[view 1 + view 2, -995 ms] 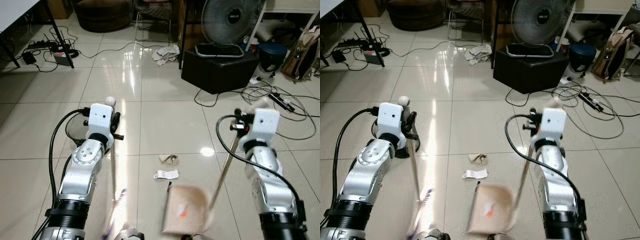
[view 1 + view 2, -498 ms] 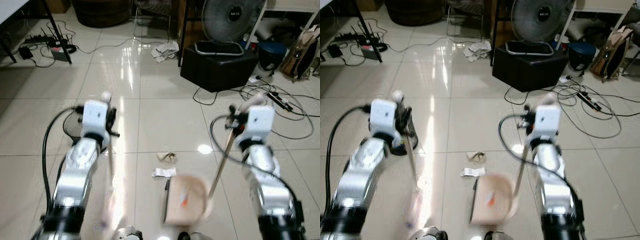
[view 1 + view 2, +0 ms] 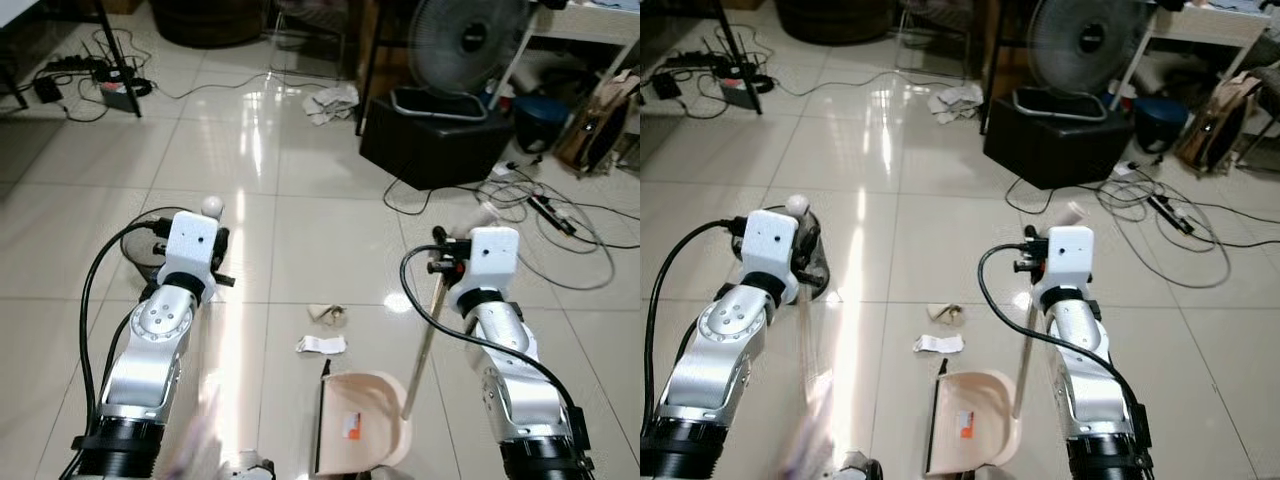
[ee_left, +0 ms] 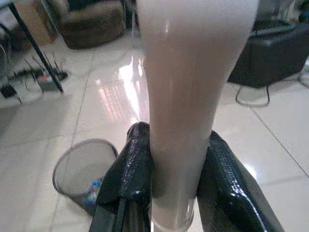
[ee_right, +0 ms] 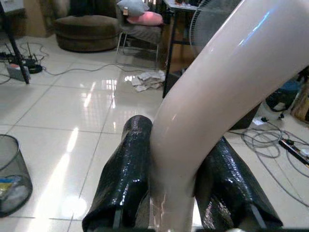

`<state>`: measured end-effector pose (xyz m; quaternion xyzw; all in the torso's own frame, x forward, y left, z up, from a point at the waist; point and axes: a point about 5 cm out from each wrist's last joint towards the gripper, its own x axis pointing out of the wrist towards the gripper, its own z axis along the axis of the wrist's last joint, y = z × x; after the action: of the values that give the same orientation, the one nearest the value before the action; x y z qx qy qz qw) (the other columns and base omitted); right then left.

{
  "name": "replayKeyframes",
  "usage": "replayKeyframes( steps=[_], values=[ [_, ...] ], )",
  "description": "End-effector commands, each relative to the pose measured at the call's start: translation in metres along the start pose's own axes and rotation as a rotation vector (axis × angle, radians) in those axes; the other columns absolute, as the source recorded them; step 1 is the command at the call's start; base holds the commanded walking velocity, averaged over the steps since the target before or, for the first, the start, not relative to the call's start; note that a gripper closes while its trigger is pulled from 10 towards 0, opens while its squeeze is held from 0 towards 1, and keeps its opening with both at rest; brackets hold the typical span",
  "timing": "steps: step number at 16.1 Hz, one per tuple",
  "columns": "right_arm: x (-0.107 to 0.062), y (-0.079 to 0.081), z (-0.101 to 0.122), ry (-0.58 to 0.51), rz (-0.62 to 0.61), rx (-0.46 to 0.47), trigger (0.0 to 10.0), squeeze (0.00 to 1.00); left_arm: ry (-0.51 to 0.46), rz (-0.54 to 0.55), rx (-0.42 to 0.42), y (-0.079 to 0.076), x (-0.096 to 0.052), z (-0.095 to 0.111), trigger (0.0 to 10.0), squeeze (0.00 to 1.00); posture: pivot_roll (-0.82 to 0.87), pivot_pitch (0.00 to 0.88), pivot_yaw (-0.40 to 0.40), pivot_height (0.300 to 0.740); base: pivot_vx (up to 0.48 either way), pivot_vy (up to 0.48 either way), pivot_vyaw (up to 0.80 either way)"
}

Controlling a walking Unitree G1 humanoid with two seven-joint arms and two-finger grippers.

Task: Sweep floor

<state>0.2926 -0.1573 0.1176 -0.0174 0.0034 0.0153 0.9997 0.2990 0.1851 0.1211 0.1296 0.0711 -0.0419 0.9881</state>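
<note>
On tiled floor, dustpan (image 3: 362, 432) empty, right claw (image 5: 169, 193) clamping its handle, left claw (image 4: 174, 183) clamping broom (image 4: 186, 96)

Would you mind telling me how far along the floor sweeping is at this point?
Done: nothing yet, the dustpan is empty. In hand: the left gripper clamps the broom handle, and the right gripper clamps the dustpan handle. Left: the crumpled paper and white scrap remain on the tiles ahead of the pan.

Glossy tiled floor (image 3: 300, 200), smooth shiny plastic dustpan (image 3: 365, 430), crumpled paper scraps (image 3: 322, 344), wire-mesh bin (image 4: 84, 171).
</note>
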Motion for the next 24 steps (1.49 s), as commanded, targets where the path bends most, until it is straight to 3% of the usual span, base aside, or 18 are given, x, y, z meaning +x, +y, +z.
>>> replayKeyframes(
  steps=[1, 4, 6, 9, 13, 17, 24],
  values=[
    [0.003, -0.007, 0.011, -0.038, -0.034, -0.003, 10.0, 0.0, -0.006, -0.002, 0.029, -0.001, 0.002, 0.005, 10.0, 0.0, 0.16, 0.114, -0.065, 0.74, 0.0, 0.0, 0.0],
    [0.004, -0.013, 0.015, -0.072, -0.05, -0.004, 10.0, 0.0, -0.076, -0.001, 0.015, -0.003, 0.007, 0.016, 10.0, 0.0, 0.1, 0.093, -0.02, 0.74, 0.0, 0.0, 0.0],
    [0.005, -0.017, 0.033, -0.156, -0.079, 0.01, 10.0, 0.0, -0.122, 0.031, -0.009, 0.002, 0.009, 0.025, 10.0, 0.0, 0.07, 0.057, 0.016, 0.74, 0.0, 0.0, 0.0],
    [0.007, -0.021, 0.04, -0.179, -0.094, 0.002, 10.0, 0.0, -0.144, -0.004, -0.016, -0.002, 0.016, 0.034, 10.0, 0.0, 0.06, 0.036, 0.048, 0.74, 0.0, 0.0, 0.0],
    [-0.001, -0.023, 0.019, -0.101, -0.137, 0.043, 10.0, 0.0, -0.187, -0.057, -0.029, -0.013, 0.023, 0.041, 10.0, 0.0, 0.04, 0.013, 0.062, 0.74, 0.0, 0.0, -0.2],
    [0.004, -0.025, 0.027, -0.123, -0.127, -0.008, 10.0, 0.0, -0.202, -0.062, -0.044, -0.018, 0.027, 0.043, 10.0, 0.0, 0.03, 0.011, 0.053, 0.74, 0.234, 0.0, -0.51],
    [0.005, -0.025, 0.027, -0.108, -0.129, 0.026, 10.0, 0.0, -0.199, -0.041, -0.029, -0.013, 0.025, 0.038, 10.0, 0.0, 0.03, 0.022, 0.035, 0.74, 0.334, 0.0, -0.11]
  ],
)
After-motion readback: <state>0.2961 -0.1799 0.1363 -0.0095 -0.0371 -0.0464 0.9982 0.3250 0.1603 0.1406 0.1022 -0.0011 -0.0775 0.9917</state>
